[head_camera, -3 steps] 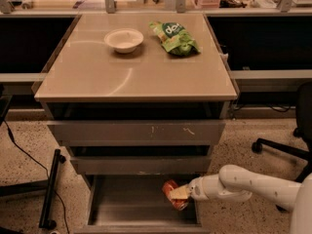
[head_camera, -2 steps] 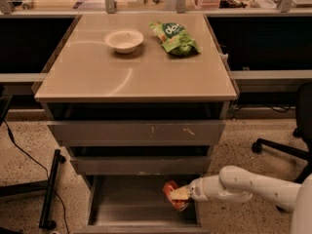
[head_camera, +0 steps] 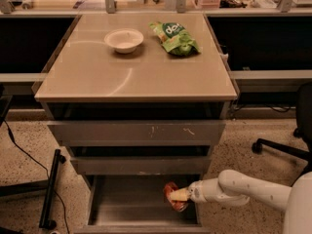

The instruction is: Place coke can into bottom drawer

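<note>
- Compared with the frame taken a second earlier, the end effector (head_camera: 179, 195) had moved lower and the coke can (head_camera: 171, 199) had shifted slightly in its grip, over the right side of the bottom drawer (head_camera: 131, 206).
- The end effector was clenched on the coke can. Its pale fingers overlapped the can's right side, and the white arm (head_camera: 243, 189) entered from the right of the bottom drawer.
- The bottom drawer stood pulled out. The coke can sat within its opening, close to the right wall. Whether the can touched the grey floor could not be determined.
- The middle drawer (head_camera: 141, 165), directly above the bottom drawer, was pulled out slightly. The top drawer (head_camera: 136, 130) was above that, with scuff marks on its front. The interiors of both were hidden.
- On the tabletop (head_camera: 136, 77), well above the bottom drawer, stood a white bowl (head_camera: 124, 40). Nothing was visible inside it.
- A green snack bag (head_camera: 174, 37) lay on the tabletop, above the bottom drawer's right half.
- The bag carried white lettering that could not be read in full. The markings on the can were not legible.
</note>
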`<state>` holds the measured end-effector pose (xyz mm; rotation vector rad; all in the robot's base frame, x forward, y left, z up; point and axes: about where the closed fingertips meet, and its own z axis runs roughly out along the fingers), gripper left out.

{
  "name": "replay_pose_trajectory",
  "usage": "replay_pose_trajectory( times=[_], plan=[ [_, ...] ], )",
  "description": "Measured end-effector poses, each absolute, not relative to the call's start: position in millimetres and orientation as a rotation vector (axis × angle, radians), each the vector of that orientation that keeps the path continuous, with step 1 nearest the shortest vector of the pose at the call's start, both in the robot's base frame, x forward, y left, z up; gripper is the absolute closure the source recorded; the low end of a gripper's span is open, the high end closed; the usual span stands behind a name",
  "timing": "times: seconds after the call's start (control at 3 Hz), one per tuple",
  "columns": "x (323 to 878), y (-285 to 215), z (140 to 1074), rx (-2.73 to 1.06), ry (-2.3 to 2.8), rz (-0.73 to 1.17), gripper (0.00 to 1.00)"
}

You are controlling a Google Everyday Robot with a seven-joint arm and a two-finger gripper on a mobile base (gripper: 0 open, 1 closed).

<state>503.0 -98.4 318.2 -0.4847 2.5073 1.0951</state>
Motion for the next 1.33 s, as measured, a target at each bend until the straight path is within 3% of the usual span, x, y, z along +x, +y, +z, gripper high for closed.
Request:
replay_pose_trajectory(
  times=[1.0, 1.33],
  plan=[
    [531, -114, 202, -0.25, 2.646, 1.133, 1.0],
    [531, -115, 199, -0.244, 2.648, 1.131, 0.82]
  ],
)
